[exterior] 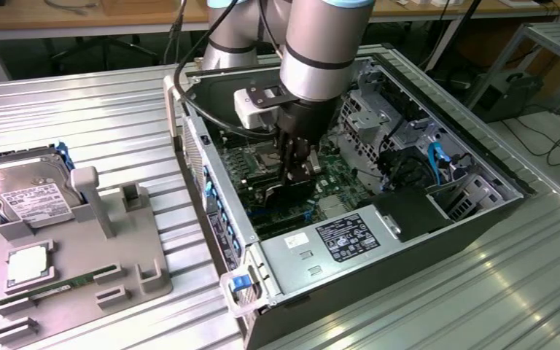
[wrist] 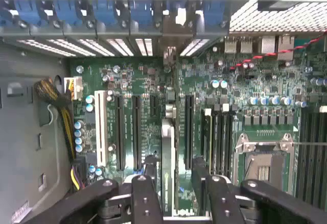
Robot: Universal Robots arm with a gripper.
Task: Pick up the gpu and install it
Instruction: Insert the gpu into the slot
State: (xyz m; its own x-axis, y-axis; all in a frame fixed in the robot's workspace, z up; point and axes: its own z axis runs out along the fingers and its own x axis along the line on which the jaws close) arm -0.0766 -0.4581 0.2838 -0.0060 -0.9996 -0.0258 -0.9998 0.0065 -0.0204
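Tool [wrist: 171, 193] closes around thin dark gpu card [wrist: 168, 147] edge-on over green motherboard [wrist: 204, 91]; keep it vertical, aligned with slot.

Drive cage [exterior: 387, 117] close beside gripper [exterior: 297, 173]

green motherboard [wrist: 153, 81], blue slot clips [wrist: 107, 12], grey parts tray [exterior: 76, 284], black gripper [wrist: 173, 185].

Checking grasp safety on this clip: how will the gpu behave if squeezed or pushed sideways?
Probably stiff: the gpu stands straight, edge-on above the motherboard at the pincer. Likely fragile: it looks thin, so side pushes may stress it. Apt to tip if left unsupported on that narrow edge.
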